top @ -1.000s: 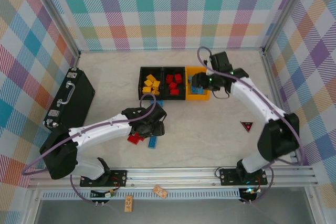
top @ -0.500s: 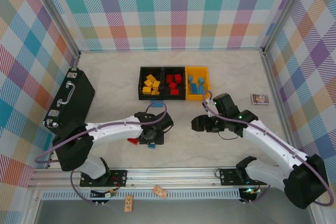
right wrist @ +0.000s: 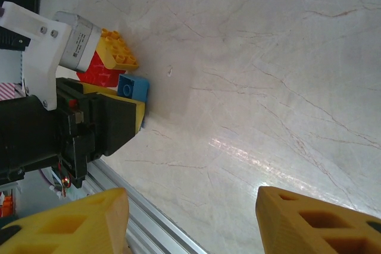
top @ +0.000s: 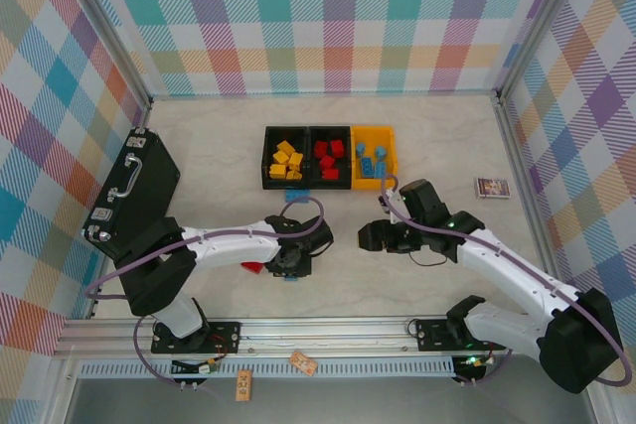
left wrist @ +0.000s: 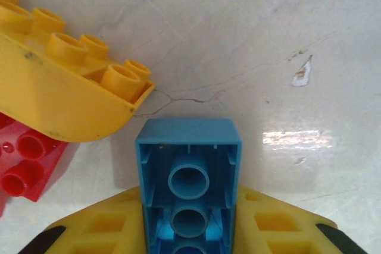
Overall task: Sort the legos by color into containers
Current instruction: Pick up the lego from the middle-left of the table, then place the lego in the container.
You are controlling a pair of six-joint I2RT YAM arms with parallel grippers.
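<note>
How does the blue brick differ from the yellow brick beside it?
The blue brick is clamped in the left gripper; the yellow brick lies free on the table. The blue brick shows its hollow underside; the yellow brick shows its studs. The blue brick is boxy; the yellow brick has a curved side. Both are plastic toy bricks.

Pale marbled table [top: 427, 146]: three small bins [top: 309, 156] in a row at the far middle, black briefcase [top: 134, 191] left, small card [top: 491, 187] right. Nearer the front, a red brick [top: 255, 268], yellow brick [left wrist: 65, 96] and blue brick [right wrist: 133, 87] lie clustered.
</note>
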